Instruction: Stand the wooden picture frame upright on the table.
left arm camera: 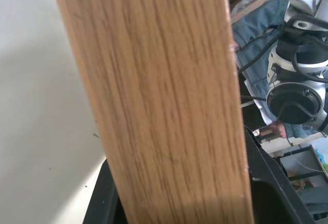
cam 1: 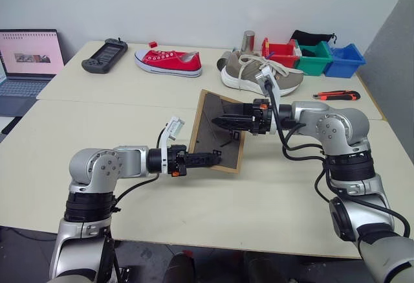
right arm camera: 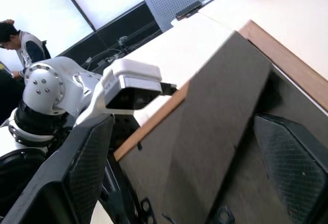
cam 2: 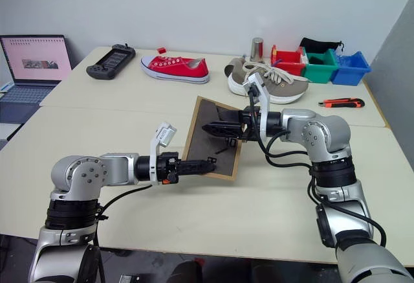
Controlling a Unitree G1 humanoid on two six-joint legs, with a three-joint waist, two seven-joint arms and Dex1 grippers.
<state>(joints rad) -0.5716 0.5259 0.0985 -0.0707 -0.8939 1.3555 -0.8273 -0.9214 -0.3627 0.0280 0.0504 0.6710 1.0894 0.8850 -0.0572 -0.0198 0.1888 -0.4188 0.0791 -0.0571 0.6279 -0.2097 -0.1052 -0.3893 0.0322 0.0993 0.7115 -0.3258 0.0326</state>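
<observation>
Two robot arms meet over the middle of the pale tabletop (cam 1: 97, 199). Between them the wooden picture frame (cam 2: 202, 142) is raised and tilted, its dark back facing the camera, its lower edge at or just above the tabletop. The left gripper (cam 2: 206, 164) is clenched on the frame's lower wooden edge. The right gripper (cam 2: 211, 128) has its fingers spread wide in front of the dark back, near the fold-out stand, grasping nothing. Judging from this, the task is partway: the frame is lifted, and the stand looks opened, but the frame is not yet standing alone. At the far side lie a red sneaker (cam 1: 168, 61), a beige sneaker (cam 1: 259, 72), coloured bins (cam 1: 317, 58) and a laptop (cam 1: 29, 66).
</observation>
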